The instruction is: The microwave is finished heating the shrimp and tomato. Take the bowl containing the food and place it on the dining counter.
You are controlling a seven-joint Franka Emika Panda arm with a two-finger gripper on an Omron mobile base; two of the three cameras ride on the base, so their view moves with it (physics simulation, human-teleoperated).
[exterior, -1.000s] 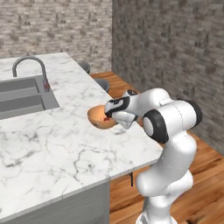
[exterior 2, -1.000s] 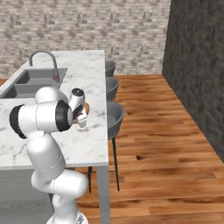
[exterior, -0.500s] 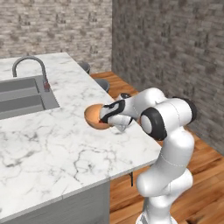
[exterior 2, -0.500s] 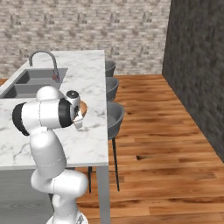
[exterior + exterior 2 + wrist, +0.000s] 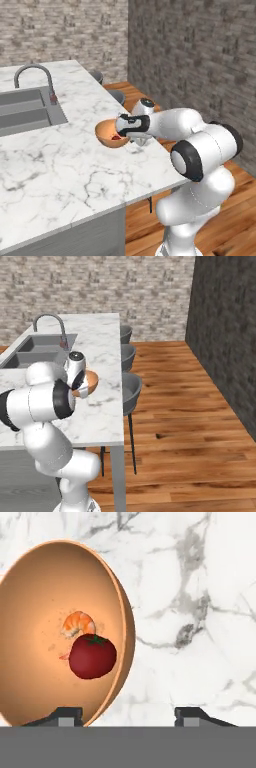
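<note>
Orange bowl point(image 5: 55, 632) sits over the marble dining counter point(image 5: 65, 165) — my gripper point(image 5: 130, 714) has let go of its rim, tomato point(image 5: 92, 656) and shrimp point(image 5: 77, 623) inside.

Table point(image 5: 75, 165) marble around your bowl point(image 5: 111, 134) is bare and open on all sides. Sink point(image 5: 25, 107) and faucet point(image 5: 35, 75) sit well away from the bowl; stools point(image 5: 131, 391) line the far edge.
</note>
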